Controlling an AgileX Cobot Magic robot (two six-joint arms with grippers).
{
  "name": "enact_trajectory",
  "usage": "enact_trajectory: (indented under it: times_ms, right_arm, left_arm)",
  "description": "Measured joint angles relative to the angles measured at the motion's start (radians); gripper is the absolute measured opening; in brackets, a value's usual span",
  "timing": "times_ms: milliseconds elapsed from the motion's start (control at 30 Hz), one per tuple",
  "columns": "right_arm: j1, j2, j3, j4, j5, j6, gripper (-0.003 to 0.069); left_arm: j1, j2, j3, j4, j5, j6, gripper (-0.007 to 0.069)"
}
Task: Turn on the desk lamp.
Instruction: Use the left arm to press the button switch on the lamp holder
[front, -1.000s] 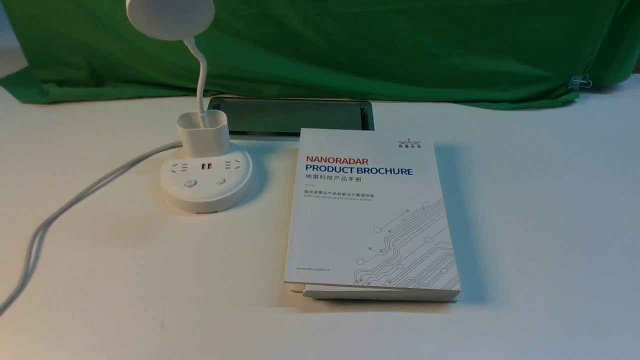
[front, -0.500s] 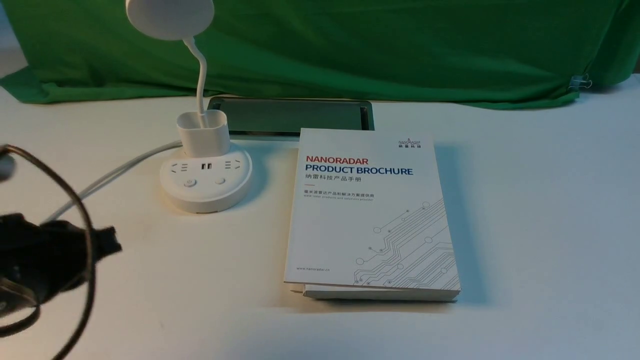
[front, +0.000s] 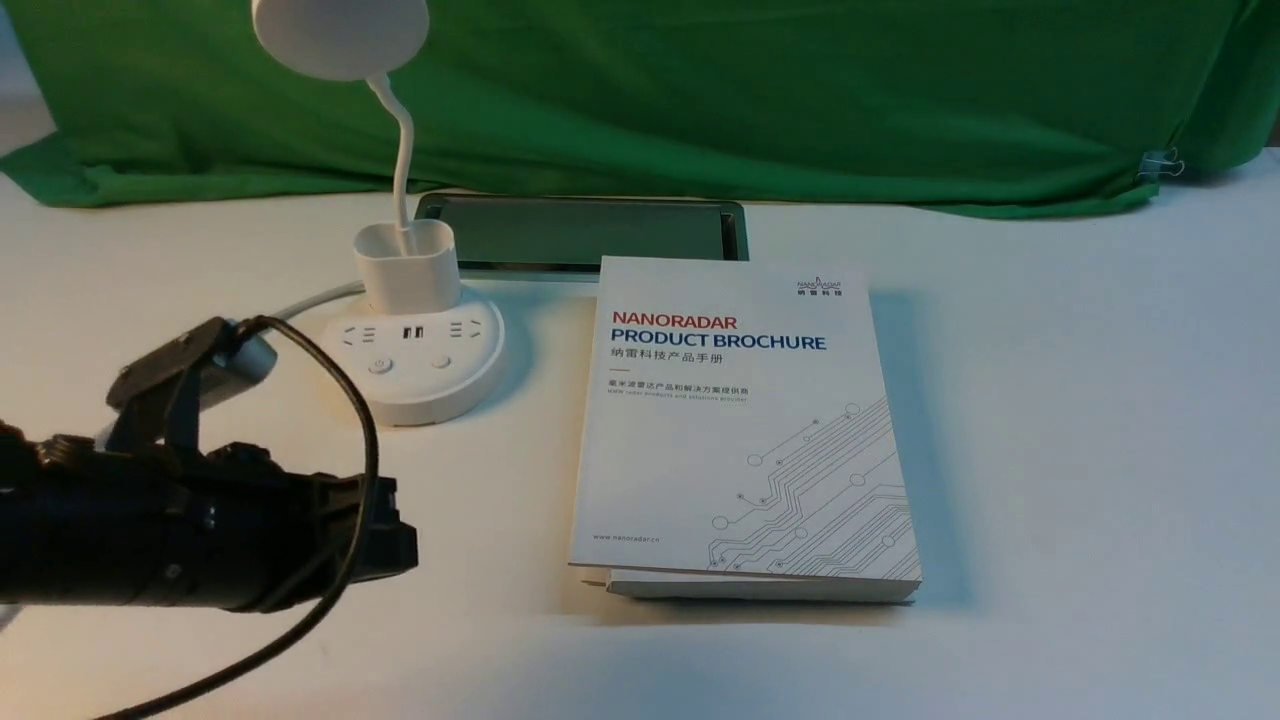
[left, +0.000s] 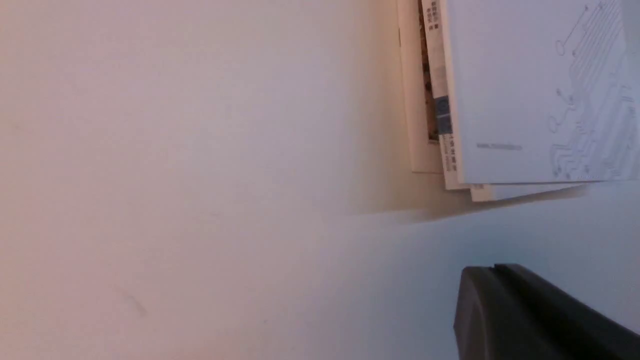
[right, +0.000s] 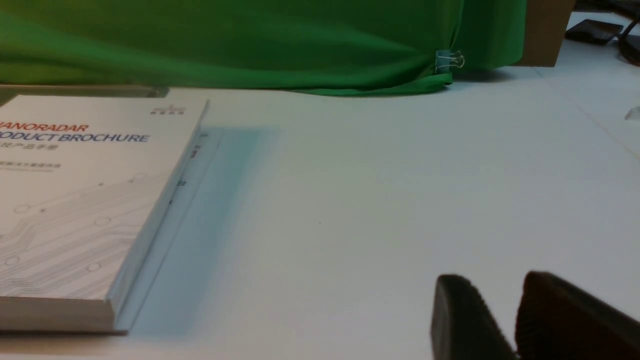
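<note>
The white desk lamp (front: 412, 360) stands at the back left in the front view. Its disc head (front: 340, 30) is up on a bendy neck above the cup holder (front: 406, 265). It is not lit. Two buttons (front: 379, 366) sit on the round base. My left gripper (front: 403, 545) is shut and empty. It hovers in front of the base, nearer to me and a little to the left, not touching it. It also shows in the left wrist view (left: 492, 271). My right gripper (right: 495, 285) shows only in the right wrist view, slightly open and empty, low over the table.
A thick white brochure (front: 740, 420) lies right of the lamp; it also shows in the wrist views (left: 525, 90) (right: 75, 200). A grey recessed panel (front: 580, 232) is behind it. The green cloth (front: 700, 90) lines the back. The lamp's cord (front: 310, 297) runs left.
My left arm has come in from the left edge and moved right, to the table in front of the lamp base. The lamp and brochure have not moved.
</note>
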Motion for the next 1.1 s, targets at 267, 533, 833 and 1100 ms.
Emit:
enact_trajectory:
  times_ms: [267,533,833,1100]
  right_arm:
    - [0.000,0.000,0.000,0.000,0.000,0.000,0.0241]
    - [0.000,0.000,0.000,0.000,0.001,0.000,0.0241]
    - [0.000,0.000,0.000,0.000,0.001,0.000,0.0241]
    - [0.000,0.000,0.000,0.000,0.001,0.000,0.0241]
  left_arm:
    - [-0.014,0.154,-0.244,0.331,0.008,-0.261,0.0021]
    - [-0.101,0.418,-0.593,0.800,-0.054,-0.590,0.0021]
    - [-0.111,0.611,-0.716,0.937,-0.095,-0.662,0.0021]
    - [-0.117,0.669,-0.719,0.917,-0.159,-0.673,0.0021]
